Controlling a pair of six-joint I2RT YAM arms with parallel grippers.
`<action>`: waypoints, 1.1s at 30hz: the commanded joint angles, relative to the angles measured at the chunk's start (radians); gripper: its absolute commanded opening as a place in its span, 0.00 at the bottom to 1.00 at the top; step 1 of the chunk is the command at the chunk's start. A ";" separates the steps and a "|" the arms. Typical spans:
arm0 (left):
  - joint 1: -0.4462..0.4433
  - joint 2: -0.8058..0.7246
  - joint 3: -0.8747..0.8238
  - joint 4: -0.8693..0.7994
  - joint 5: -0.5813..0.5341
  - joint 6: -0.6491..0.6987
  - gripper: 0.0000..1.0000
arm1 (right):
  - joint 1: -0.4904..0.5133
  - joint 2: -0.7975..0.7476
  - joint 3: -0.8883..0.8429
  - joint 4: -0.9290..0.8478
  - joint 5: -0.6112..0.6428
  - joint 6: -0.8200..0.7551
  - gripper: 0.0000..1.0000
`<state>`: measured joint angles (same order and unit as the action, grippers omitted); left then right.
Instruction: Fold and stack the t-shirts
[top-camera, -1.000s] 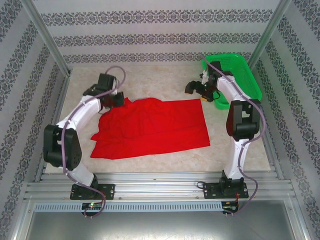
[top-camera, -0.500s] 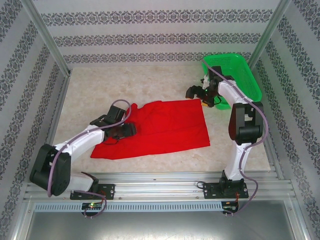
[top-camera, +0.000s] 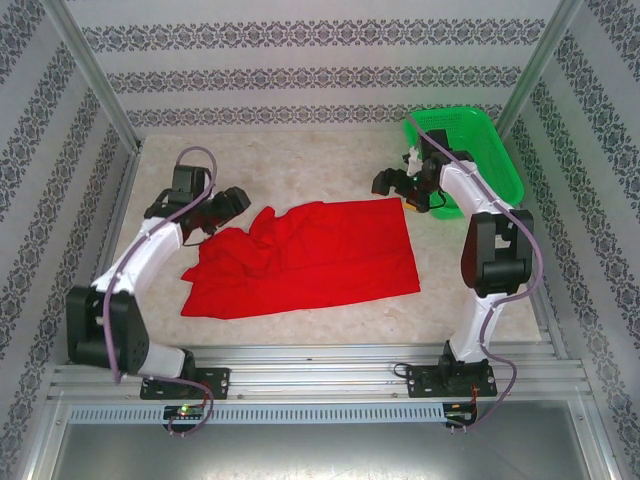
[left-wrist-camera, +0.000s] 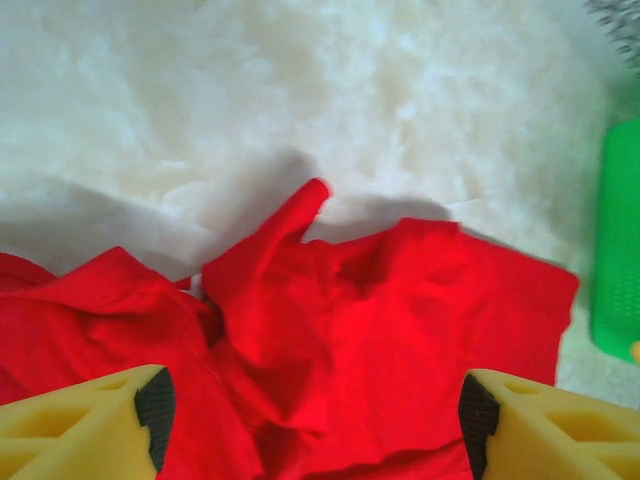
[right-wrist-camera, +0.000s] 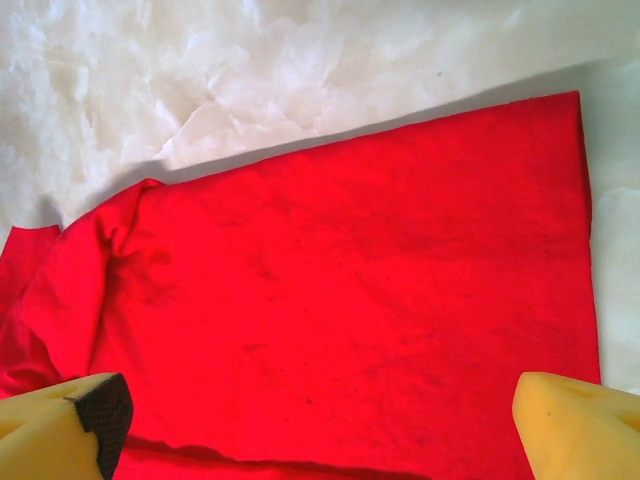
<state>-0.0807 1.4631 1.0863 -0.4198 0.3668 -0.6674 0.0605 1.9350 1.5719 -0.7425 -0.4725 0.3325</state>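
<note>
On the table (top-camera: 300, 165), the red t-shirt (top-camera: 320, 255) bunches at 9 o'clock. The left hand (top-camera: 236, 202) and right hand (top-camera: 386, 183) hover released; I judge them placed for spreading it.

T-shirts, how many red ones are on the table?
1. The red t-shirt lies spread in the middle of the table, crumpled at its left end. Another could hide beneath it or in the green basket at the far right; I can't tell.

Open marble tabletop (top-camera: 300, 160) behind the red t-shirt (top-camera: 320, 255); green mesh basket (top-camera: 488, 150) (far right corner) blocking that side.
</note>
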 joint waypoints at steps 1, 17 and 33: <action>0.007 0.126 0.094 -0.112 0.133 0.129 0.73 | -0.008 -0.030 -0.027 -0.009 -0.031 -0.027 0.98; -0.106 0.462 0.316 -0.246 0.100 0.339 0.61 | -0.008 -0.060 -0.073 0.002 -0.043 -0.037 0.98; -0.357 0.300 0.089 -0.104 0.146 0.207 0.47 | -0.007 -0.074 -0.095 0.020 -0.045 -0.020 0.98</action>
<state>-0.4023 1.7985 1.2182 -0.5804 0.4744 -0.4065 0.0608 1.8965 1.4879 -0.7315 -0.5026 0.3145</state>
